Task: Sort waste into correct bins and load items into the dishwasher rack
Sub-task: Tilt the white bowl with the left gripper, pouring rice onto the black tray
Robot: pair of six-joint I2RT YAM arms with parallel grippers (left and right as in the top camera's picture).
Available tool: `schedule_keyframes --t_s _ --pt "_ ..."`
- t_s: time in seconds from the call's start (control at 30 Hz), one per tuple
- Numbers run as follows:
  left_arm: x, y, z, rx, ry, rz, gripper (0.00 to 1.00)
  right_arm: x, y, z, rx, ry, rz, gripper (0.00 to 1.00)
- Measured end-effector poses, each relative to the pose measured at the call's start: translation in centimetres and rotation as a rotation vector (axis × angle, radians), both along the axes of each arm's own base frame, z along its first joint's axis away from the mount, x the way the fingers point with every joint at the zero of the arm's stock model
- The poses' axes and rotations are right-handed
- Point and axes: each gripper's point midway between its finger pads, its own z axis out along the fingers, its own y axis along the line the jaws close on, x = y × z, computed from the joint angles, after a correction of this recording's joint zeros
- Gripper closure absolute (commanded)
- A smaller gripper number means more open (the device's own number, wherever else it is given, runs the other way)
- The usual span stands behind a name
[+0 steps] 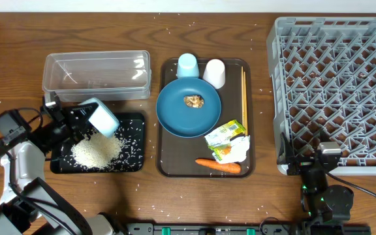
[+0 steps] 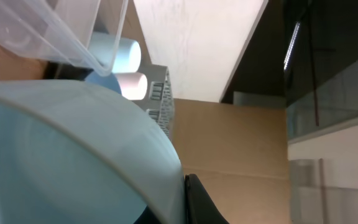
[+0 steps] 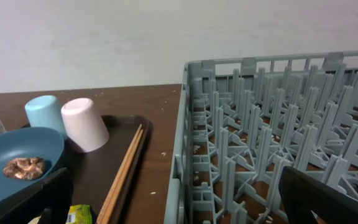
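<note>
Rice: we judge this step nearly done. Loose white rice grains (image 1: 95,150) lie heaped in the black tray (image 1: 136,124), with stray grains scattered on the table around it.
Left gripper (image 1: 87,116): clenched on the rim of the light-blue bowl (image 1: 103,117), which hangs tipped over the black tray, just above the heap. In the left wrist view the bowl's pale wall fills the lower left.
Right gripper (image 1: 311,156): jaws released and holding nothing, parked at the near left corner of the dishwasher rack (image 1: 338,85).
Rack load: 0 items. We see only bare pegs in both the overhead and the right wrist views.
Clear tub (image 1: 90,75): we see nothing in it.
Waste left: 3 pieces. The wrapper (image 1: 227,140) and the carrot (image 1: 217,166) sit on the brown serving tray (image 1: 168,163). The brown food lump (image 1: 194,100) rests on the dark-blue plate (image 1: 181,117).
Dishes left: all 5 kinds. The bowl is in hand; the plate, the light-blue cup (image 1: 187,64), the white cup (image 1: 214,73) and the chopsticks (image 1: 243,98) wait on the serving tray.
Our estimate: early. 1 kind of waste is binned, and loading has not begun.
</note>
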Motion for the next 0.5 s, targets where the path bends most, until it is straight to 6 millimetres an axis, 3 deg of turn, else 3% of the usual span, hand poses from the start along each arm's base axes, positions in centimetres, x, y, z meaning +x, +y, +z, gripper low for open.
schedule_keyframes --t_s 0.5 --pt "0.63 0.46 0.28 -0.009 0.002 0.005 0.94 0.0 0.0 0.0 0.0 0.0 0.0 0.01"
